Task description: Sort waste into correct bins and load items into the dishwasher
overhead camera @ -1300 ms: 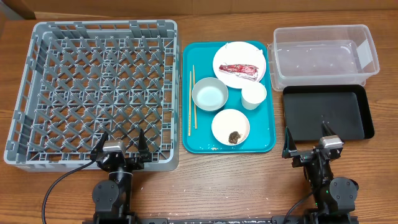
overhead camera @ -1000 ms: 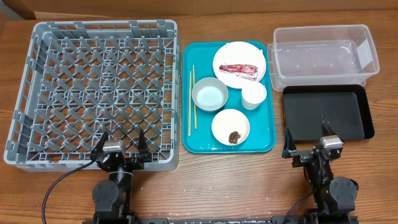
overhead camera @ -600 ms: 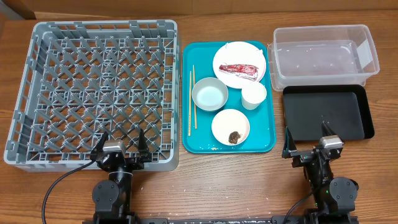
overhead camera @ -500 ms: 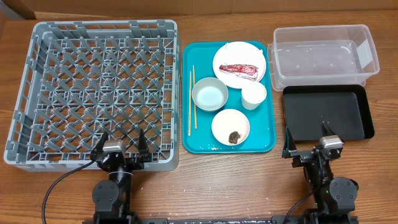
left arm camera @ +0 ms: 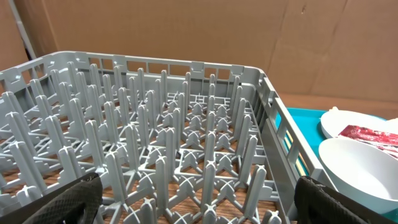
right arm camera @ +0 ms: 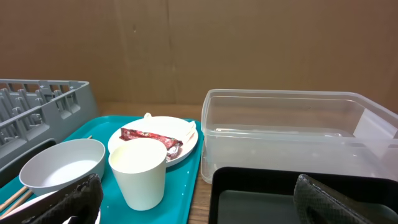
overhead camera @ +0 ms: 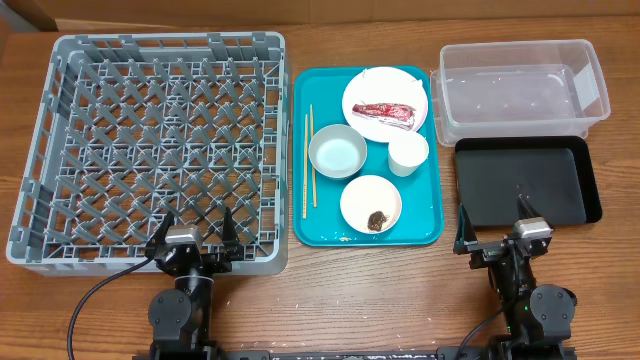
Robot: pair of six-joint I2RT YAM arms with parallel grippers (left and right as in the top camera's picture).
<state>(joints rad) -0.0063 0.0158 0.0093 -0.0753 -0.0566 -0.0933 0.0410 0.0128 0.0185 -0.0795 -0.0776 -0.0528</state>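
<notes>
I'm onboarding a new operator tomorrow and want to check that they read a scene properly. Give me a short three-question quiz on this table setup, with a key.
1. True or false: the dish rack holds no dishes yet.
2. What lies on the round plate? A) the red-and-white wrapper B) the chopsticks C) the brown food lump
3. Fill in: of the two bins, the clear tub and the black tray, the one nearer the robot is the ____.
Key: 1 true; 2 A; 3 black tray.
</notes>
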